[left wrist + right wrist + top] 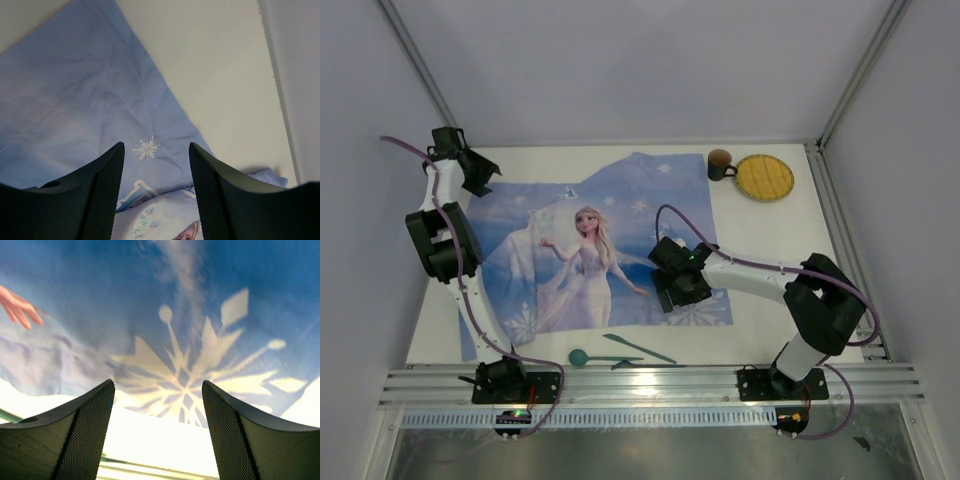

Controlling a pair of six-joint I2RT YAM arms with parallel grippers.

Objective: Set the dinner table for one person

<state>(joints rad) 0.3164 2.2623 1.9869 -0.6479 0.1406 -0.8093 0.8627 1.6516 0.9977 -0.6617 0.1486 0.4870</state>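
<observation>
The white dinner table (775, 235) bears a blue Elsa-print cloth (535, 270) spread over its middle; the far left corner lies flat. My left gripper (483, 177) is open and empty above that far left corner; the left wrist view shows the cloth (75, 100) and bare table (215, 60) beyond my left gripper (156, 147). My right gripper (670, 297) is open and empty above the cloth's near right part. The right wrist view shows my right gripper (158, 385) over a snowflake print on the cloth (180, 370), near its edge.
A brown cup (720, 163) and a yellow round plate (764, 177) stand at the far right. A teal spoon (582, 357) and two other teal cutlery pieces (640, 348) lie by the near rail (650, 385). Grey walls close in three sides.
</observation>
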